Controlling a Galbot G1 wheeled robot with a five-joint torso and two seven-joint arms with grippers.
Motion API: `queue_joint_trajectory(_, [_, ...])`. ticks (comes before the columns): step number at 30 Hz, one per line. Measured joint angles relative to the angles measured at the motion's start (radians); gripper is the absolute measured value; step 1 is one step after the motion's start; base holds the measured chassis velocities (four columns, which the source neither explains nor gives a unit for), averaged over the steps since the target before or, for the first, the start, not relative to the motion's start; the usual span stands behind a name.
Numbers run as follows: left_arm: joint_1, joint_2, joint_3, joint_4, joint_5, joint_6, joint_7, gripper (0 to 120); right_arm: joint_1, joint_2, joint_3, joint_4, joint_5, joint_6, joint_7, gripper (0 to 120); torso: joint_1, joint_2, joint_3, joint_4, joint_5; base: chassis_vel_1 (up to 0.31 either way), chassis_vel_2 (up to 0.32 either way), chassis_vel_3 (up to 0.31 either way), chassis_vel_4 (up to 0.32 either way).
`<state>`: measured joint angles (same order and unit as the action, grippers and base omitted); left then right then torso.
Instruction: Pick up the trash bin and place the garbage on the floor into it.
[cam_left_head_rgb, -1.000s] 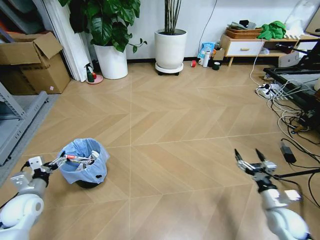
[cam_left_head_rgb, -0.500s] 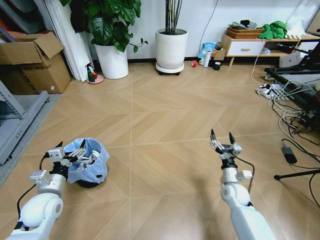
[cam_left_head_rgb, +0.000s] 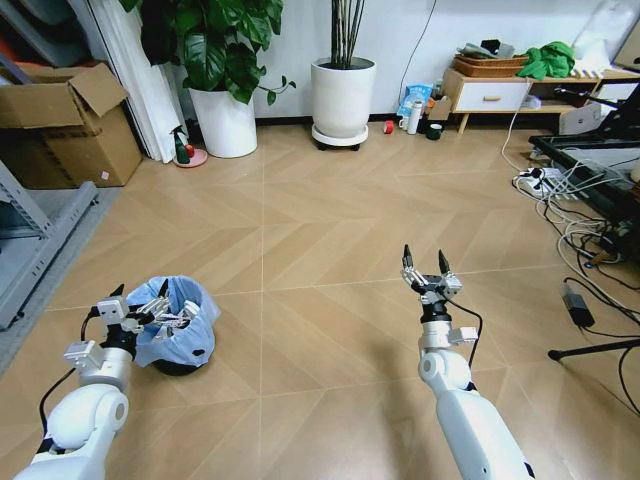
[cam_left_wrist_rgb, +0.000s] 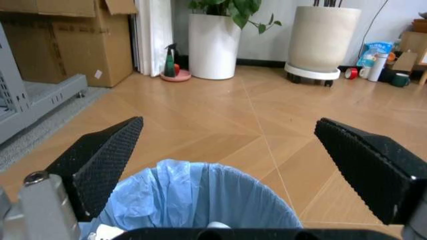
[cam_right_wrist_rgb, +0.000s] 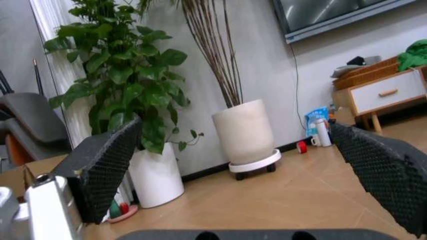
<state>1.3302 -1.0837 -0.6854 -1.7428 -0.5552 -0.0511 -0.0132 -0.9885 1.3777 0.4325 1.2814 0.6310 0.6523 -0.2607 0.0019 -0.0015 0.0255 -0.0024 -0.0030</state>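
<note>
Two grippers spread wide over the floor (cam_left_head_rgb: 300, 260), left gripper (cam_left_head_rgb: 140, 297) at eight o'clock, jaws apart above the near rim of the trash bin (cam_left_head_rgb: 178, 330), litter inside its blue liner, right gripper (cam_left_head_rgb: 424, 266) at three o'clock, held open, clear of everything

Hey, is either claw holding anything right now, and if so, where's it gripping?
Nothing is held. The left claw is open, its fingers spread above the trash bin's near rim without closing on it. The right claw is open in mid-air over the floor.
</note>
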Motion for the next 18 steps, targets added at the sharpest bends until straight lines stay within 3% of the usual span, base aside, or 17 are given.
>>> queue_joint_trajectory(18, [0.001,0.002,0.0,0.0,-0.002,0.003,-0.001,100,-0.004,-0.002,0.002,0.004,-0.001,-0.003,0.001,100,0.0,0.0,0.0,0.0001,-0.0001,0.0,0.0,0.0,0.0])
